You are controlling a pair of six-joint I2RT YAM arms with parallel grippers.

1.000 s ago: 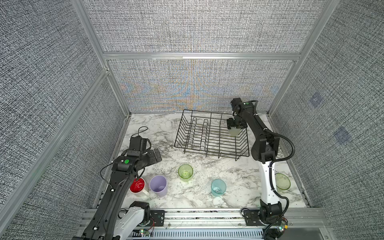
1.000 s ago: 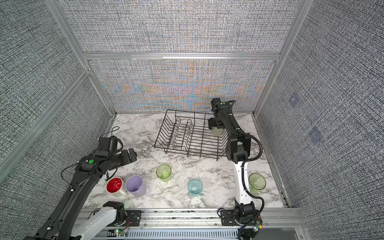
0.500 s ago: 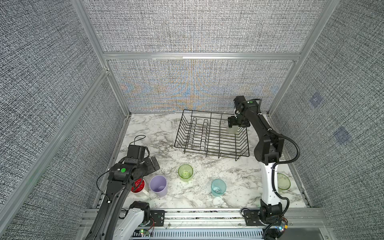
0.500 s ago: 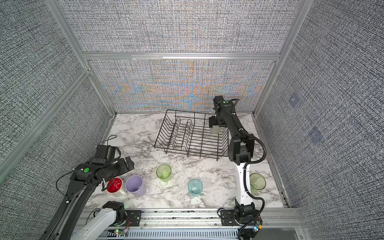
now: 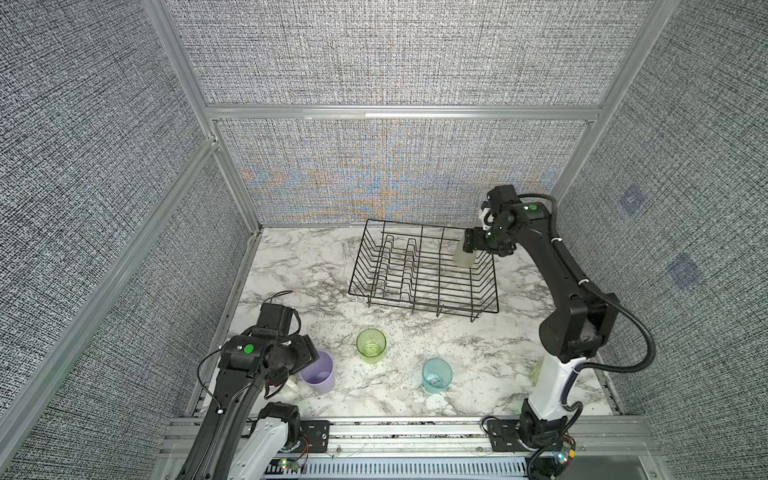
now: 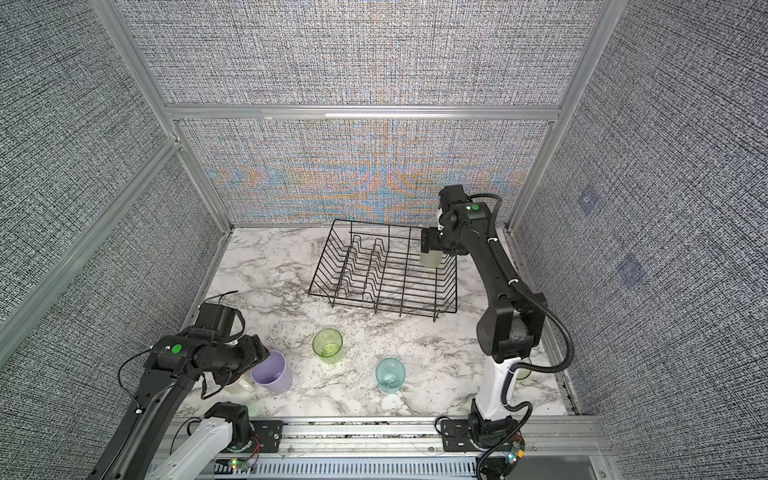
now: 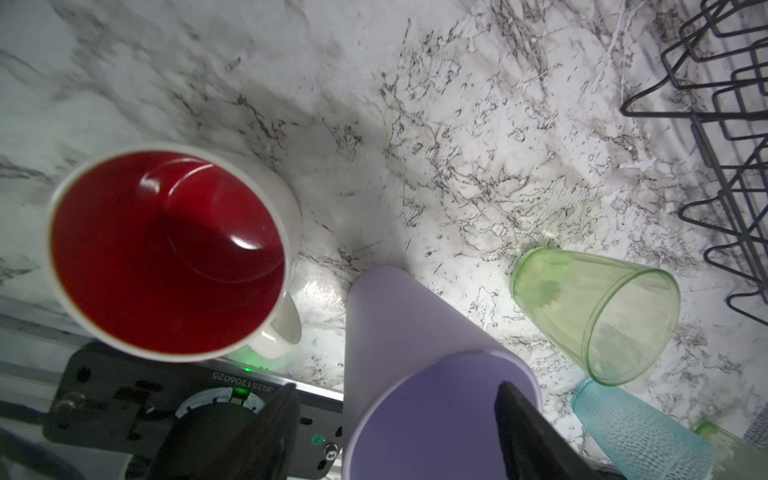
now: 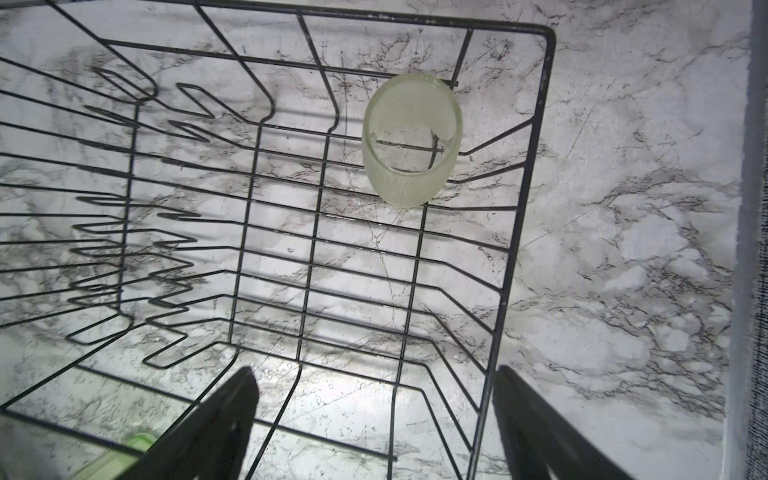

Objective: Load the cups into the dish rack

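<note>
The black wire dish rack (image 5: pixel 423 303) (image 6: pixel 382 306) (image 8: pixel 415 19) stands at the back. A pale green cup (image 5: pixel 463 257) (image 6: pixel 431 258) (image 8: pixel 411 141) sits in its far right corner, mouth up. My right gripper (image 5: pixel 473 241) (image 8: pixel 374 370) hangs open above it, not touching. At the front left my left gripper (image 5: pixel 308 354) (image 7: pixel 397 386) stands open astride the lavender cup (image 5: pixel 318 372) (image 7: pixel 415 332), one finger outside, one over its mouth. The white mug (image 7: pixel 166 249) (image 6: pixel 239 384) with red inside stands beside it. A green tumbler (image 5: pixel 371 341) (image 7: pixel 594 307) and a teal cup (image 5: pixel 437 374) (image 7: pixel 636 432) stand on the table.
Another green tumbler (image 5: pixel 536 372) (image 6: pixel 524 370) stands half hidden behind the right arm's base. The marble table (image 5: pixel 291 266) is boxed in by grey walls. An aluminium rail (image 5: pixel 415 432) runs along the front edge.
The left arm swung forward and down over the lavender cup, and its jaws narrowed. The right gripper let go of the pale green cup and lifted slightly; the cup stays in the rack.
</note>
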